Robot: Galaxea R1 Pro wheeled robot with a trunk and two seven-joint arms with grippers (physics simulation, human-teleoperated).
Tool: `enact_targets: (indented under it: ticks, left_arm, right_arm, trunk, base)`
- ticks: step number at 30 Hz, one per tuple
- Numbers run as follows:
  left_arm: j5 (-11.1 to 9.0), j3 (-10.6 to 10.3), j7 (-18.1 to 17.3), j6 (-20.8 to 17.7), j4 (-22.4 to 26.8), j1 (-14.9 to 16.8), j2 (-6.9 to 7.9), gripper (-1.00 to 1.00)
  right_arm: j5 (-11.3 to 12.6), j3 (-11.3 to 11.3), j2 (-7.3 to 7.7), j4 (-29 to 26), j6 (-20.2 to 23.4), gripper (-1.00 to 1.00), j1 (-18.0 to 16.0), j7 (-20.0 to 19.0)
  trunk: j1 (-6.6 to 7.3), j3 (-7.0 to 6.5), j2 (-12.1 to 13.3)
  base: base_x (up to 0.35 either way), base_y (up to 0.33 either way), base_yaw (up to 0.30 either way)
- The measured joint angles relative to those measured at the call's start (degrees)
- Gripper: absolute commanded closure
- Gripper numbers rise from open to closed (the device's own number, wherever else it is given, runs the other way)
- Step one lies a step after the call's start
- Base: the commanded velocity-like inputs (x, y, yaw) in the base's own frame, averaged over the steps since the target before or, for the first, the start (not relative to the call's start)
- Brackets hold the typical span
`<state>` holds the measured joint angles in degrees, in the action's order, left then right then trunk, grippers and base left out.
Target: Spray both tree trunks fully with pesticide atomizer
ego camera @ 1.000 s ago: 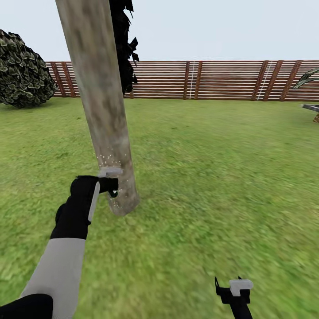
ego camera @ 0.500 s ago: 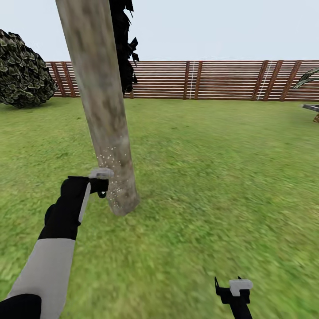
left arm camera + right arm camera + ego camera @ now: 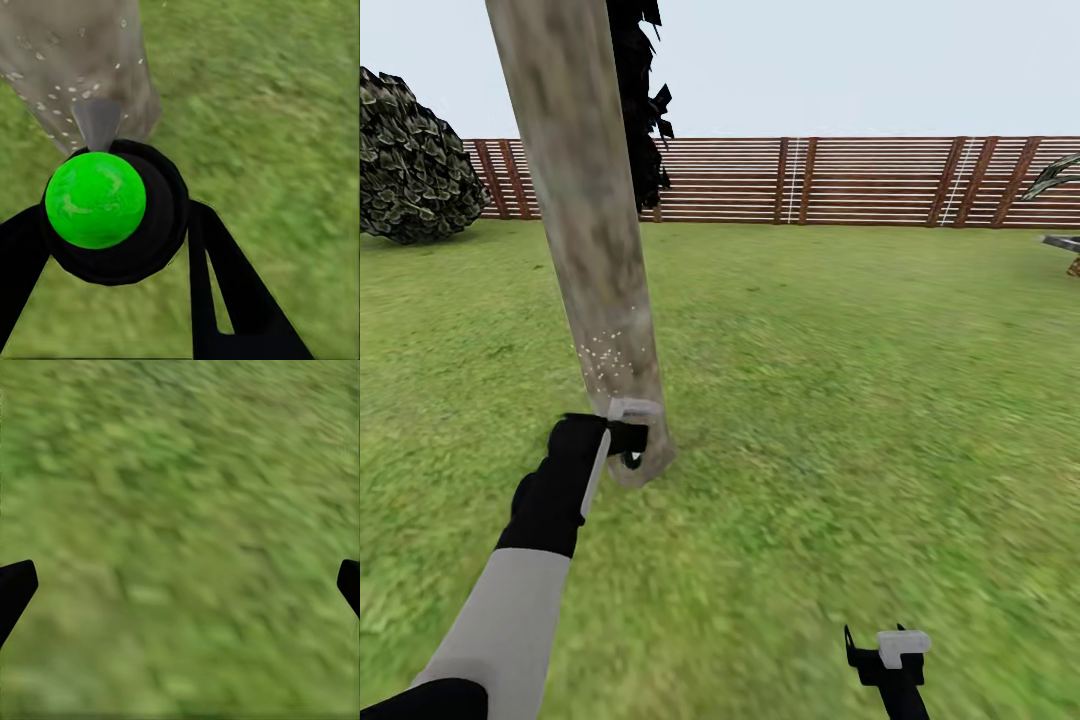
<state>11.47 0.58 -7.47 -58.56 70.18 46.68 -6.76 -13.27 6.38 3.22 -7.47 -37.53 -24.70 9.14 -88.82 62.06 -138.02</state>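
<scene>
Bright flat daylight, pale hazy sky (image 3: 860, 60), no cast shadows, grass (image 3: 180, 510) smeared and blurry

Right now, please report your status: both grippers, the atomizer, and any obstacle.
Left gripper shut on atomizer, nozzle near tree trunk. Pesticide specks on lower trunk. Right gripper open above grass. No obstacle seen.

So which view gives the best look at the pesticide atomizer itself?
The left wrist view: the pesticide atomizer sits close up between the left gripper fingers, green body and grey nozzle aimed at the speckled tree trunk. The head view shows just a sliver of it at the trunk's base. The right wrist view has grass.
</scene>
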Motion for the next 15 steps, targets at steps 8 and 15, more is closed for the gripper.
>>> enact_targets:
  ticks: [8, 15]
  left_arm:
    - [0.4, 0.5, 0.7, 0.8, -1.3, -5.0, 3.20, 1.00]
    - [0.2, 10.1, 4.0, 11.0, -5.8, -10.3, 3.43, 1.00]
  right_arm:
    - [0.0, 0.0, 0.02, 0.0, 0.0, -1.00, 0.0, 0.0]
    - [-0.2, -0.1, -0.89, 0.0, 0.0, -1.00, 0.0, -0.1]
  trunk:
    - [0.00, 0.00, 0.0]
    - [0.00, 0.00, 0.0]
  base:
    - [0.000, 0.000, 0.000]
    - [0.000, 0.000, 0.000]
